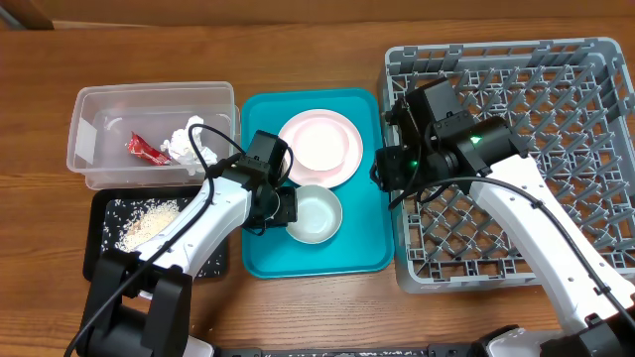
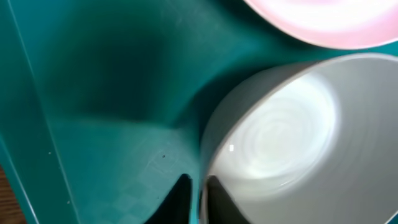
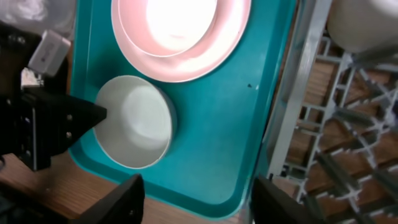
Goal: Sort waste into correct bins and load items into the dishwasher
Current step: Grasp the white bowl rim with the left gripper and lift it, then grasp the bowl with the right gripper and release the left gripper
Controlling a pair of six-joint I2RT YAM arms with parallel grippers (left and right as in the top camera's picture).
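Left jaws: clenched on rim of white bowl [image 2: 292, 130], wall pinched from inside and outside. Bowl sits on teal tray [image 2: 93, 93], just beside pink plate [image 1: 319, 149]. Grip looks thin, at edge only, so bowl may tip. Advice: lift straight up, slowly, keep bowl level, clear plate rim first. Then carry across to grey rack [image 1: 556, 109], set down between pegs. Right jaws: released, empty, above border of tray and rack. Better to keep them out of path.
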